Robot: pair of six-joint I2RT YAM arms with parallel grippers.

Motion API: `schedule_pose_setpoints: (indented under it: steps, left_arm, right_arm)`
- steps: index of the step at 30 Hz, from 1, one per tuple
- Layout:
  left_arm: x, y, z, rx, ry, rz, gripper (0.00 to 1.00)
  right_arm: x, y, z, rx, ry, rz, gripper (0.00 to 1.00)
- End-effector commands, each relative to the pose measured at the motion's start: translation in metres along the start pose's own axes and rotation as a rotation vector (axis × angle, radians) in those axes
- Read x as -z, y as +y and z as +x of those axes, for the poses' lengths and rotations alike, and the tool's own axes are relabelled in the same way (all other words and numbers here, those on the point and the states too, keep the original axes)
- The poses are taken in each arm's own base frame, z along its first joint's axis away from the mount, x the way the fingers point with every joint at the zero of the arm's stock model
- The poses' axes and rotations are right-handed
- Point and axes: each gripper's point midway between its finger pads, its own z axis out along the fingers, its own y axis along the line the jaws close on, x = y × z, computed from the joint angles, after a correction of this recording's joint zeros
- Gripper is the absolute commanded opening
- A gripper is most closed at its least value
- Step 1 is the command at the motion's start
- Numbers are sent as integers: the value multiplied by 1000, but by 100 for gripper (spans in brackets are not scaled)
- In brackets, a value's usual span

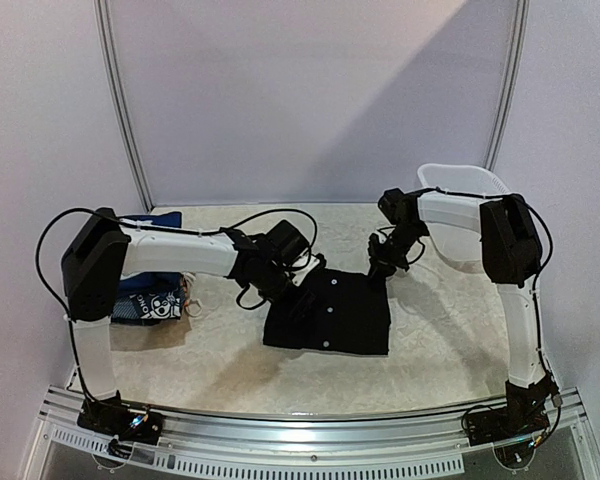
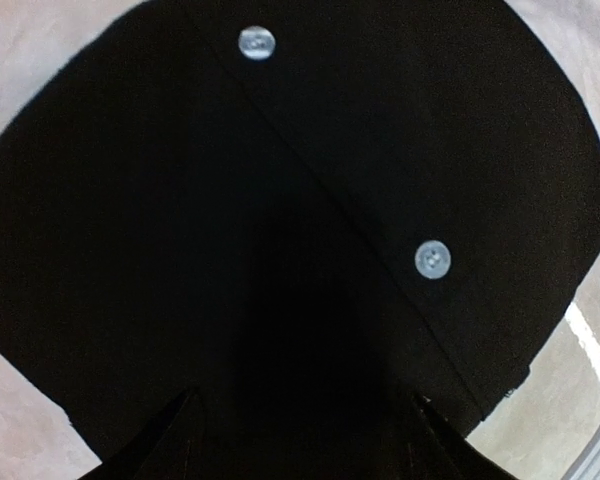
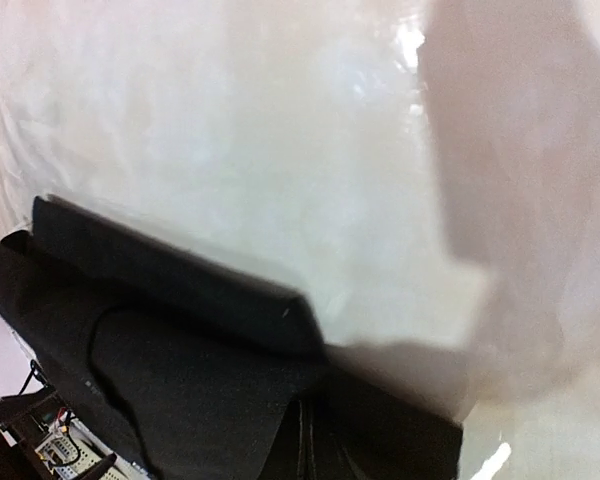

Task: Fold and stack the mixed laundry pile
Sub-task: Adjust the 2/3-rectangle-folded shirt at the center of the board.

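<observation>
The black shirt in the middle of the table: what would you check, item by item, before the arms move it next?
1. Right gripper pinches the black shirt: ok, cloth bunches at its closed fingertips.
2. Left gripper has hold: not ok, its fingers stand apart over the cloth.
3. Shirt flat: mostly ok, buttons up; cannot tell at the far edge.
4. Blue garments apart from the shirt: ok, they lie to its left.
5. White tub out of the way: ok, at the far right corner.
</observation>
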Motion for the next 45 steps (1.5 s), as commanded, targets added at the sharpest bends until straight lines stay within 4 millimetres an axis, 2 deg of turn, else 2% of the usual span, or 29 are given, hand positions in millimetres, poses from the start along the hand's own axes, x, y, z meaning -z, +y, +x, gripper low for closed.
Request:
schedule_pose_setpoints:
  steps: [1,5,15,18,21,24,25,26,27,29,31,36,37,41,43,45]
  left_arm:
    - [-12,-12,22,35,54,8,65]
    - [-12,-22,33,78,53,18,64]
    - [-9,-84,67,106,74,62,63]
    - [7,-101,67,71,68,43,64]
    - [37,-105,51,53,2,-9,66]
    - [71,-98,32,73,-75,-64,74]
    - [82,-93,26,79,-99,-89,80]
    - [93,-90,20,81,-121,-107,95]
    - [102,-86,15,85,-144,-129,99]
    - [120,-74,5,112,-188,-177,100]
    - [130,-58,-1,171,-210,-203,100]
    - [118,-29,2,243,-170,-145,100]
    - [117,-23,3,251,-171,-149,100]
    - [115,11,11,333,-145,-215,100]
    - [106,18,17,377,-99,-180,98]
    - [94,18,18,397,-73,-123,95]
  right_arm:
    - [-23,-12,5,12,64,5,0]
    - [-29,-17,11,13,79,6,0]
    - [-27,-14,12,27,80,-5,0]
    - [-19,-9,12,43,66,-11,0]
    - [-4,-1,8,67,45,-19,0]
    - [16,14,4,112,14,-35,0]
    - [23,18,3,130,0,-40,0]
    - [29,22,2,141,-9,-42,0]
    - [38,27,3,157,-25,-46,0]
    - [51,34,5,179,-45,-44,0]
    - [64,39,10,197,-63,-37,0]
    - [89,43,26,215,-100,-28,0]
    - [89,40,32,205,-96,-24,0]
    - [109,38,53,184,-134,-35,0]
    - [113,35,65,168,-142,-37,0]
    - [118,32,77,154,-152,-38,0]
